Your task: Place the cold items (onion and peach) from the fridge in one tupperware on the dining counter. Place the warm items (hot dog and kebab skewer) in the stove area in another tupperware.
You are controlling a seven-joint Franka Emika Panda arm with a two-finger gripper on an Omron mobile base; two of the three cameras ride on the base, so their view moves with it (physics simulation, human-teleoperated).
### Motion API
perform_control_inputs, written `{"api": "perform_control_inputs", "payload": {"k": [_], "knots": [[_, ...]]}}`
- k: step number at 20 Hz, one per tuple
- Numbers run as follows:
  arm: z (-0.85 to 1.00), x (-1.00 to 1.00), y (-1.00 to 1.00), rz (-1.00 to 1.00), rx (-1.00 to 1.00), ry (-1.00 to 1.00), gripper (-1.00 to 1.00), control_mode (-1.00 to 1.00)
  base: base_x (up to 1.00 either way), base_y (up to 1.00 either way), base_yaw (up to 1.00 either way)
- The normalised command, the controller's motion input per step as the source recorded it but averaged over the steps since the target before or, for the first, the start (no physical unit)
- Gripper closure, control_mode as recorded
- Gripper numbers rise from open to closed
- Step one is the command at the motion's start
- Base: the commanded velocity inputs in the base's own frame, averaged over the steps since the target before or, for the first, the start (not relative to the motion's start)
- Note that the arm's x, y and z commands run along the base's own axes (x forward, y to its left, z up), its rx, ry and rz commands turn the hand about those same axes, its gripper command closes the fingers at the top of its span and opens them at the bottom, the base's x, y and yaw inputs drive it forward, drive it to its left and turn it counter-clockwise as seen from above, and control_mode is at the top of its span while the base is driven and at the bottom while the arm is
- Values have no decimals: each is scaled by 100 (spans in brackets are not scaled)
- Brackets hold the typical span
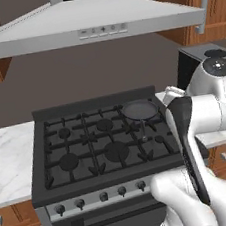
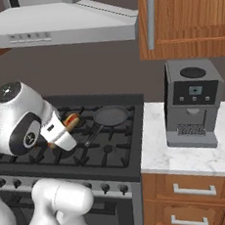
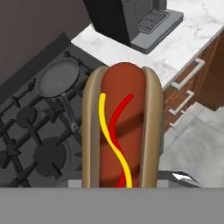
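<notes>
**Hot dog held above the stove**

Left base view: the white arm is rising at lower right and covering the right edge of the stove (image 1: pixel 104 146). An empty frying pan (image 1: pixel 140 110) is sitting on the rear right burner, under the range hood (image 1: pixel 93 24).

Right base view: the hot dog (image 2: pixel 71 121) is showing just past the wrist, above the grates and left of the pan; the tool (image 2: pixel 67 129) is mostly hidden behind the arm. A coffee machine (image 2: pixel 192 103) is standing on the marble worktop (image 2: pixel 188 158) to the right.

Hand view: the hot dog is standing up close, bun and mustard-ketchup stripes facing the camera; the tool is gripping it at its lower end, jaws partly closed on it.
</notes>
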Motion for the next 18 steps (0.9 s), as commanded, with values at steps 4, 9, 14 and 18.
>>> {"api": "perform_control_inputs", "payload": {"k": [4,9,14,18], "knots": [[19,-72,37,19,-43,-5,100,-100,0,0,0],[7,-30,15,8,-15,0,100,100,-47,26,13],[0,0,0,0,0,0,100,100,-81,46,17],[0,0,0,0,0,0,100,100,-86,44,4]]}}
